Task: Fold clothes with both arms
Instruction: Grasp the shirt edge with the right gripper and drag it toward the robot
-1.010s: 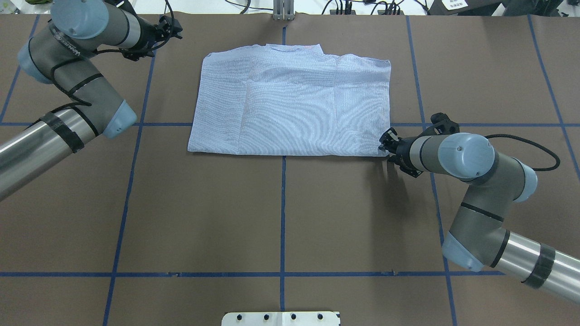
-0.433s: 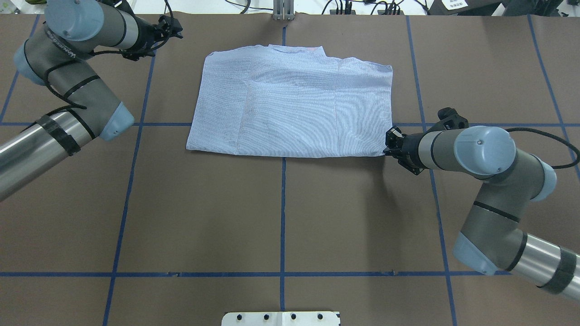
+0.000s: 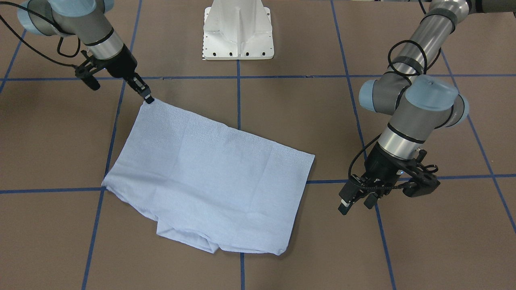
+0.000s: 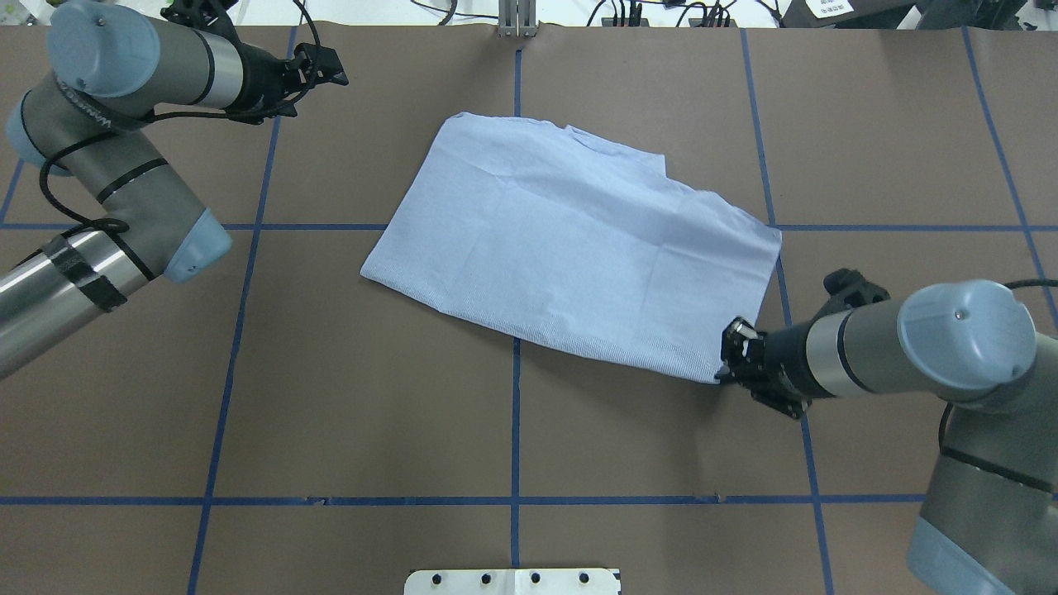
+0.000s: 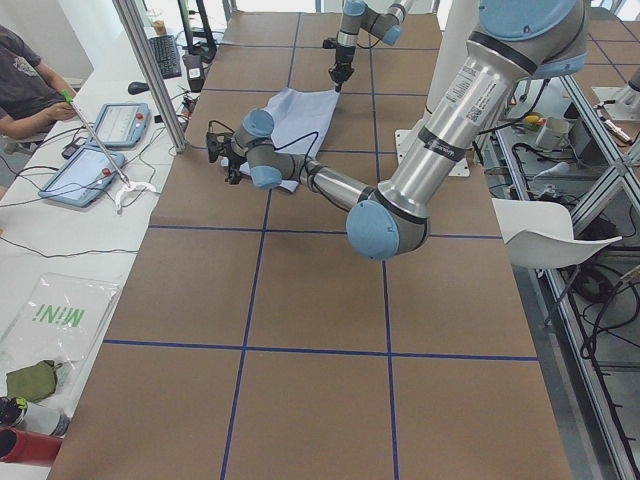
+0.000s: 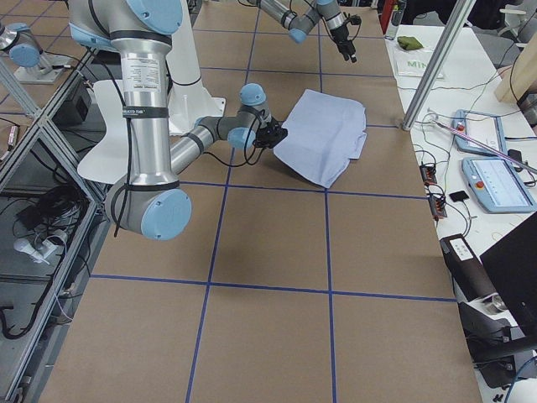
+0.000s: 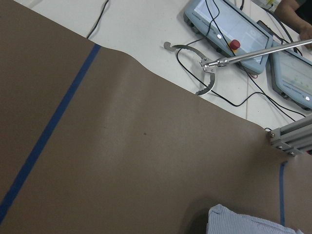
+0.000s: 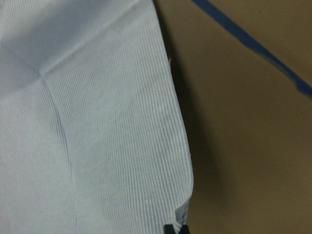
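The striped light blue shirt (image 4: 570, 240) lies folded into a rectangle on the brown table, turned at an angle. It also shows in the front view (image 3: 205, 181). My right gripper (image 4: 729, 362) is shut on the shirt's near right corner and holds it a little above the table; the front view (image 3: 148, 98) shows the same pinch. In the right wrist view the cloth (image 8: 97, 122) fills the left and a fingertip (image 8: 175, 228) pinches its edge. My left gripper (image 3: 355, 204) is open and empty, beyond the shirt's far left side (image 4: 335, 74). The left wrist view shows only a shirt corner (image 7: 243, 224).
The white pedestal base (image 3: 238, 30) stands at the robot's edge of the table. Blue tape lines (image 4: 516, 413) grid the brown cover. Tablets and cables (image 7: 229, 29) lie on the white bench past the far edge, next to an aluminium post (image 4: 517, 16). An operator (image 5: 25, 80) sits there.
My right gripper has pulled the shirt's near right corner toward the robot. The whole shirt has turned and slid with it. The left gripper has shifted slightly right.
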